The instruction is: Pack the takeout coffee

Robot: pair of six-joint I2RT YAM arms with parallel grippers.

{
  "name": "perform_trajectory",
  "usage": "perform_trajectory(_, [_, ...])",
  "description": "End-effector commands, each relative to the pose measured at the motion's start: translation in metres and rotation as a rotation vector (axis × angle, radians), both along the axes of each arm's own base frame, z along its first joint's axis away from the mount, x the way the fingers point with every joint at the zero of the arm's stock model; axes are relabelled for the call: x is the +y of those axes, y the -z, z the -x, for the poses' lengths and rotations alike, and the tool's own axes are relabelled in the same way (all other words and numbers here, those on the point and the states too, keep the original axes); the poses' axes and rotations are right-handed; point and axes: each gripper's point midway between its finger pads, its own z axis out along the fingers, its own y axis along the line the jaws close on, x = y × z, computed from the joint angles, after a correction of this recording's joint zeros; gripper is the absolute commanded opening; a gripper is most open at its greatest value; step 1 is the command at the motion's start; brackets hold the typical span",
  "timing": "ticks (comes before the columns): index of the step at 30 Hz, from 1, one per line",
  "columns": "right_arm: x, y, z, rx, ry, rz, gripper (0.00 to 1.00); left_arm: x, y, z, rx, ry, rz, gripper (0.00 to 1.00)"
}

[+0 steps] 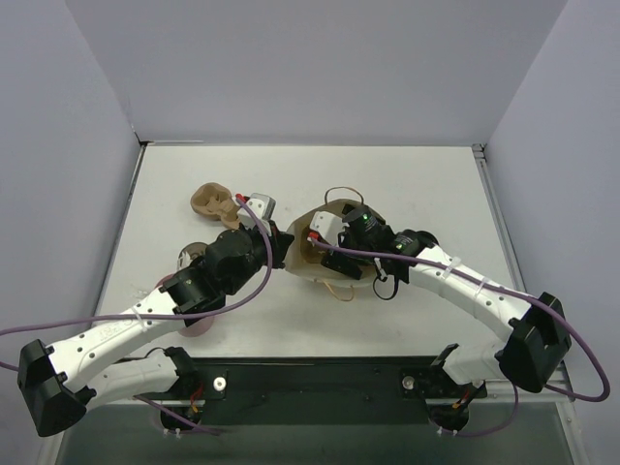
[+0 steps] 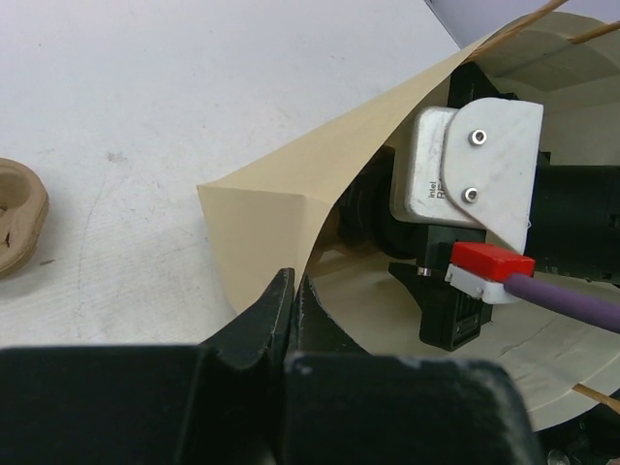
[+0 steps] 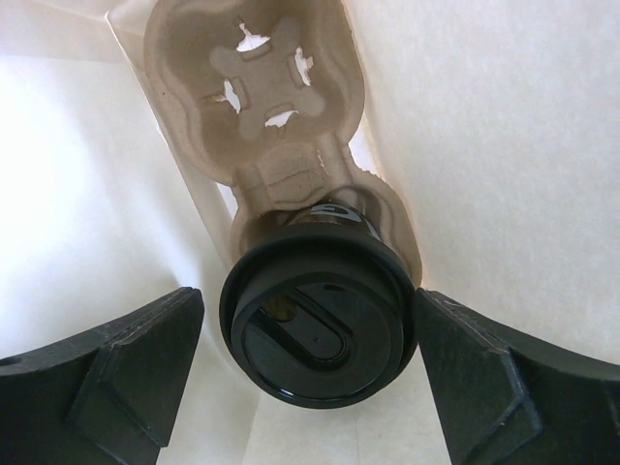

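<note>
The takeout coffee (image 3: pixel 320 329), a black cup with a dark lid, stands in one well of a brown pulp tray (image 3: pixel 257 87) inside the tan paper bag (image 3: pixel 484 116). My right gripper (image 3: pixel 308 300) is open inside the bag, one finger on each side of the lid; the right finger is close to the rim and the left stands apart. My left gripper (image 2: pixel 294 291) is shut on the bag's rim (image 2: pixel 281 203) and holds the mouth open. In the top view the bag (image 1: pixel 295 260) lies mid-table, the right gripper (image 1: pixel 315 254) reaches into it, and the coffee is hidden.
A second brown pulp tray (image 1: pixel 215 201) lies on the table left of the bag, and it also shows in the left wrist view (image 2: pixel 15 218). A pinkish object (image 1: pixel 201 326) shows partly under the left arm. The bag's handles (image 1: pixel 339 288) stick out from its rim.
</note>
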Motion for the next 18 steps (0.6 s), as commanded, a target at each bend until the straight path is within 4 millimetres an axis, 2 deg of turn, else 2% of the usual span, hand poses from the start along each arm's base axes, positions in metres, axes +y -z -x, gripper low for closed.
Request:
perform_trajectory(1, [0.0014, -0.0273, -0.0007, -0.028, 0.015, -0.058, 0.91, -0.0024, -0.0288, -0.0021, -0.041, 0.004, 0.047, 0.00])
perform_trajectory(8, [0.0049, -0.0292, 0.0042, -0.012, 0.003, -0.069, 0.79, -0.0041, -0.0332, -0.0036, -0.043, 0.005, 0.045, 0.00])
perform_trajectory(18, [0.0059, -0.0273, 0.0072, 0.011, 0.003, -0.073, 0.77, -0.0060, -0.0376, -0.0087, -0.046, -0.003, 0.046, 0.04])
